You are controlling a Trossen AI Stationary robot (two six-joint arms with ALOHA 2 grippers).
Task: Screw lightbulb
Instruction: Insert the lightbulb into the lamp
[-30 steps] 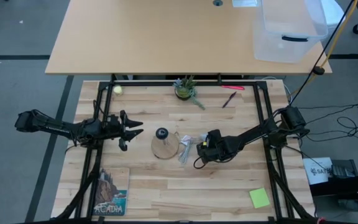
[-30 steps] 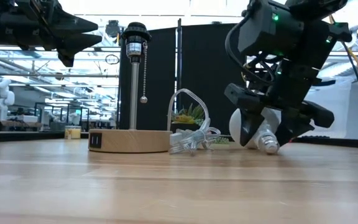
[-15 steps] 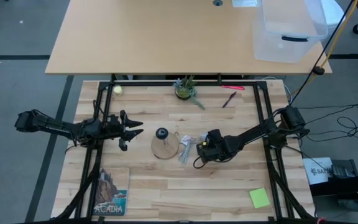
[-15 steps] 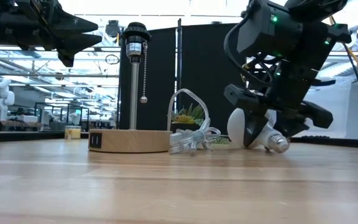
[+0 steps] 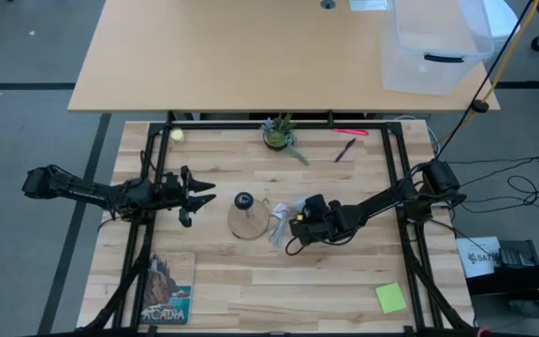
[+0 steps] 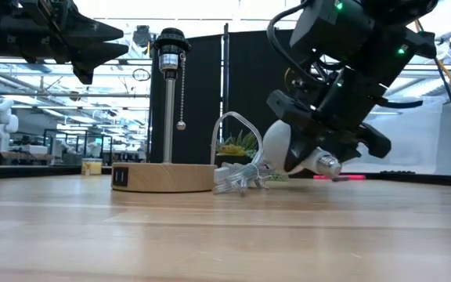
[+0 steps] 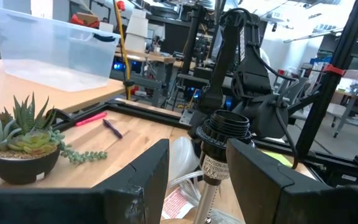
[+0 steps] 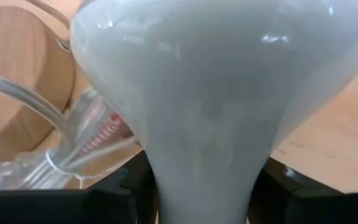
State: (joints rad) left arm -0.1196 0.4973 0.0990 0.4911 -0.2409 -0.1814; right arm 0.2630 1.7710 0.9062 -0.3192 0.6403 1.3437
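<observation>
The round wooden lamp stand (image 5: 248, 223) with its black socket (image 6: 168, 41) on an upright metal stem serves as the landmark near the middle of the slatted wooden table (image 5: 326, 271). Just to the stand's right in the high view, the right gripper (image 5: 304, 223) has its fingers clamped on the lightbulb (image 6: 288, 149), which the low view shows lifted clear of the tabletop and tilted, its white globe toward the stand and its metal screw base (image 6: 326, 165) pointing away and slightly down. In the right wrist view the bulb's pale neck (image 8: 207, 149) fills the frame, held between the two dark fingers (image 8: 135, 186). Between the stand and the held bulb lies the lamp's coiled clear power cord (image 5: 278, 225), touching the stand's base in the low view. The left gripper (image 5: 197, 197) hovers just left of the stand, raised to about the socket's height, its fingers apart and holding nothing; its wrist view looks past those fingers (image 7: 145, 171) straight at the socket. Beyond the stand, toward the table's far edge, sit a small potted succulent (image 5: 279, 133), a dark pen (image 5: 345, 150) and a pink marker (image 5: 350, 132), with a small yellowish jar (image 5: 177, 135) at the far left corner. Nearer than the stand, a book titled Acadia (image 5: 167, 288) lies to the left and a green sticky note (image 5: 390, 298) to the right.
</observation>
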